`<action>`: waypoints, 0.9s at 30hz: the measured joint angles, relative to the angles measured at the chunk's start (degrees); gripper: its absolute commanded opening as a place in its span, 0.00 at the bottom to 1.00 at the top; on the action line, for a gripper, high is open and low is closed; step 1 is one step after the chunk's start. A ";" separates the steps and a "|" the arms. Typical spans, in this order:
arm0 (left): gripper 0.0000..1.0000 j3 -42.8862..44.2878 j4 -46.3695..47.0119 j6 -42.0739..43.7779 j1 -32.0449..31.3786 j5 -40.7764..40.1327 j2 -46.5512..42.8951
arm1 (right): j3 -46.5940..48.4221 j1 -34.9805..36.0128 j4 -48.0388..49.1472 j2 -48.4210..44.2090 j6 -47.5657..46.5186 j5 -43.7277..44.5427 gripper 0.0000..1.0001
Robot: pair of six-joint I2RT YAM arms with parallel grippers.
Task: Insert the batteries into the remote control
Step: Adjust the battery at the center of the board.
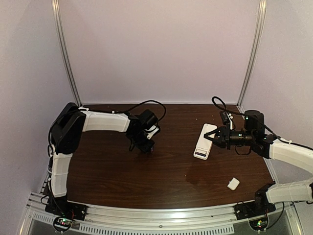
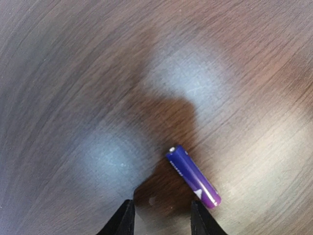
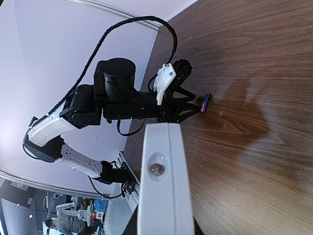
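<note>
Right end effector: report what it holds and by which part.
The remote, pinched by one long edge, near its middle.

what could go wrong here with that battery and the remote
The battery lies just beside the left pincer, outside its open jaws; closing now would likely miss it or send it rolling. The right pincer grips the remote control near one edge, so it may tilt.

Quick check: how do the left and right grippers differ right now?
Left gripper points down, fingers apart and empty, beside the small purple-blue cylindrical battery lying on the dark wooden table. Right gripper reaches sideways, shut on the slim white rectangular plastic remote control. Only the left hangs low over the table.
</note>
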 measured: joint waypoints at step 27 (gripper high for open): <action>0.71 8.41 3.30 -2.03 -0.04 3.72 1.68 | 0.00 -0.63 -1.18 0.00 -0.85 -0.35 0.00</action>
